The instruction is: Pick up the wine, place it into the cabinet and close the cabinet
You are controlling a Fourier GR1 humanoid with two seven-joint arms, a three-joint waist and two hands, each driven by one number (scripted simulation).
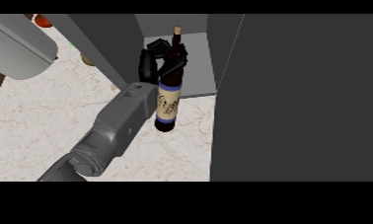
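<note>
One dark cabinet [291, 94] fills the right side, its open compartment showing a grey shelf [197, 65]. Over the marble counter [44, 119], a black hand [162, 60] curls round the wine bottle [168, 104], neck pointing into the opening.

My single head view, steeply down on the counter [65, 119].
Close range; cabinet [291, 94] fills the right.
</note>
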